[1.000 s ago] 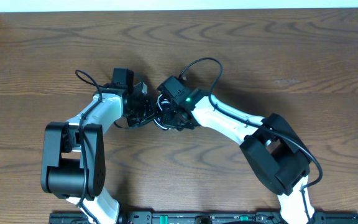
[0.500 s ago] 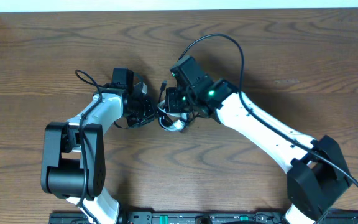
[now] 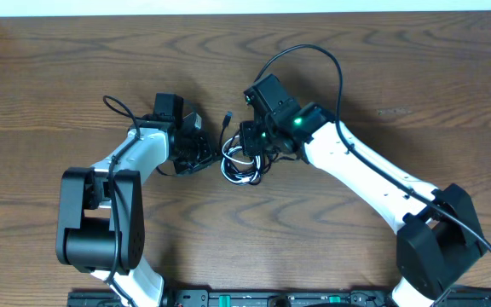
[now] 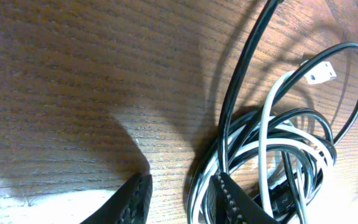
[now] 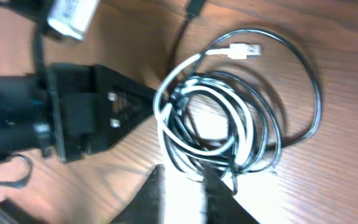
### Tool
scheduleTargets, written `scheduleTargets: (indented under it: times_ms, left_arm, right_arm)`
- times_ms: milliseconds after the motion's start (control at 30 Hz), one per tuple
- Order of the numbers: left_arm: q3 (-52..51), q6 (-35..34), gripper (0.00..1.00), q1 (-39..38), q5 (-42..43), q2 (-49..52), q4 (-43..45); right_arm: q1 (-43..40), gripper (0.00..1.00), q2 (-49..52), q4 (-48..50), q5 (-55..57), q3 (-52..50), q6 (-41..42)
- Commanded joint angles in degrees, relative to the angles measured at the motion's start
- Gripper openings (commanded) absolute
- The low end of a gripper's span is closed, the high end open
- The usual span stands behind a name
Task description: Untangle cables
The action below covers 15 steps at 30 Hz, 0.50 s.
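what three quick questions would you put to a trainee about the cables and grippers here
1. True or false: the white cable and the black cable lie coiled together on the table.
2. These two lie: A) between the left gripper and the right gripper; B) under the right arm's elbow; C) at the table's far edge.
3. Fill in: the left gripper's jaws stand ___, with bare wood showing between them.

Key: 1 true; 2 A; 3 open.

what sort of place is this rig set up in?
Probably a robotics lab or test bench, not a home. A bare wood-grain table holds only a tangle of black and white cables. The left arm and right arm rise from a black rail at its near edge.
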Motion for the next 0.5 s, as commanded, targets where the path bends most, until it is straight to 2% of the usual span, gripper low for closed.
scheduleTargets:
  times_ms: [0, 33, 100, 133, 167, 200, 267, 300, 467]
  left_arm:
    - [-0.3, 0.3, 0.35, 0.1, -2.8, 0.7, -1.0]
    - [-0.3, 0.3, 0.35, 0.1, -2.7, 0.8, -1.1]
    - [-0.3, 0.3, 0.35, 0.1, -2.7, 0.8, -1.2]
    - [-0.3, 0.3, 0.35, 0.1, -2.7, 0.7, -1.2]
    - [-0.3, 0.3, 0.36, 0.1, -2.7, 0.7, -1.2]
    - [-0.3, 0.3, 0.35, 0.1, -2.7, 0.7, -1.2]
    - [-0.3, 0.3, 0.35, 0.1, -2.7, 0.8, -1.2]
    - [-0.3, 0.3, 0.35, 0.1, -2.7, 0.8, -1.2]
    - [-0.3, 0.3, 0.35, 0.1, -2.7, 0.7, -1.2]
  right_arm:
    - [0.4, 0.38, 0.1, -2.6, 4.7, -0.4, -11.5]
    - [0.4, 0.35, 0.1, -3.8, 5.9, -0.4, -13.1]
    - [0.4, 0.11, 0.1, -6.3, 6.9, -0.4, -15.0]
    - [0.4, 0.04, 0.1, -7.5, 6.9, -0.4, -16.9]
    - [0.4, 0.04, 0.2, -8.0, 6.9, -0.7, -18.5]
    - [0.4, 0.08, 0.2, -8.1, 6.8, -1.3, -19.7]
    - [0.5, 0.24, 0.2, -7.9, 6.0, -2.8, -20.0]
    - [0.6, 0.28, 0.2, -7.7, 5.3, -3.6, -19.3]
    - [1.0, 0.34, 0.2, -4.0, 2.8, -8.0, -12.8]
